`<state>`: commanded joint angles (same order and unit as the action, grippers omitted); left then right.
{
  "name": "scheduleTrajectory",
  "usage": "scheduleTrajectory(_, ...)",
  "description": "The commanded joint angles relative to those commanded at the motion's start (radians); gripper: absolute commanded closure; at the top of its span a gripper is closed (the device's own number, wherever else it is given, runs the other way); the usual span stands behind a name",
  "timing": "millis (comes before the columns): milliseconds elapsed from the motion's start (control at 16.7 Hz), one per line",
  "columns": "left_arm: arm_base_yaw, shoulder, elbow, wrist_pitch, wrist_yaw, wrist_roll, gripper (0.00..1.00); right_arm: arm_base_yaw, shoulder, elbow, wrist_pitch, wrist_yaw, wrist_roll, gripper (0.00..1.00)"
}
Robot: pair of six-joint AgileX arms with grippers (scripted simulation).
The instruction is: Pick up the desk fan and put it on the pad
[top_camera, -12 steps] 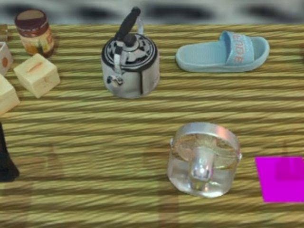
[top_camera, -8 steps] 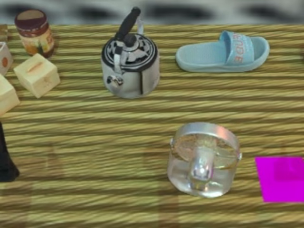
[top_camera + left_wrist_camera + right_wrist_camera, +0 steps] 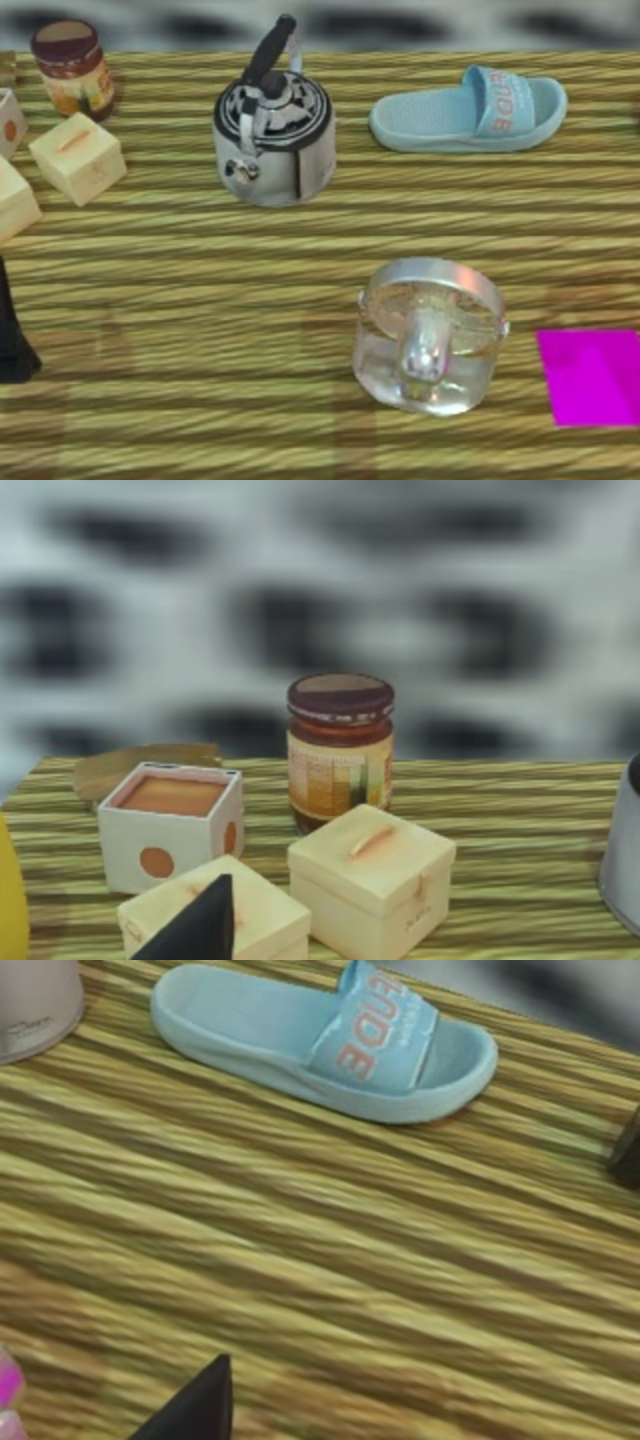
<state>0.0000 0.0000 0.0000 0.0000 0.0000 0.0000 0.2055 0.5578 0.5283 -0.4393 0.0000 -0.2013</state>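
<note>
The fan [image 3: 430, 335] stands near the table's front, right of centre, with the pad [image 3: 592, 376] just right of it, apart. Only the left wrist view shows a white box's [image 3: 172, 823] open top. Each wrist view shows a black gripper fingertip.

The desk fan [image 3: 430, 340] is see-through, like glass or clear plastic, and the kettle [image 3: 273, 130] is glossy metal with a black handle. The pad [image 3: 592, 375] looks flat and matt; the slipper [image 3: 468, 108] looks like soft matt foam. The table [image 3: 200, 300] shows a rough, woven-looking striped surface.
</note>
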Motion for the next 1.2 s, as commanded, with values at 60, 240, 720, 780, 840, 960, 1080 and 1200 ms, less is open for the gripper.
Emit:
scheduleTrajectory(60,0.000,0.000,0.000,0.000,0.000,0.000,0.00,0.032,0.100,0.092,-0.067,0.000,-0.031,0.00)
scheduleTrajectory(240,0.000,0.000,0.000,0.000,0.000,0.000,0.00,0.133,0.417,0.381,-0.273,0.001,-0.126,0.00)
scheduleTrajectory(720,0.000,0.000,0.000,0.000,0.000,0.000,0.00,0.372,1.169,1.063,-0.767,-0.001,-0.355,0.00)
scheduleTrajectory(780,0.000,0.000,0.000,0.000,0.000,0.000,0.00,0.394,1.234,1.120,-0.814,0.000,-0.376,0.00)
scheduleTrajectory(840,0.000,0.000,0.000,0.000,0.000,0.000,0.00,0.413,1.290,1.168,-0.856,0.000,-0.394,0.00)
scheduleTrajectory(960,0.000,0.000,0.000,0.000,0.000,0.000,0.00,0.441,1.372,1.236,-0.919,0.000,-0.422,0.00)
scheduleTrajectory(1080,0.000,0.000,0.000,0.000,0.000,0.000,0.00,0.455,1.412,1.267,-0.952,0.000,-0.435,0.00)
scheduleTrajectory(1200,0.000,0.000,0.000,0.000,0.000,0.000,0.00,0.457,1.417,1.271,-0.956,0.000,-0.437,0.00)
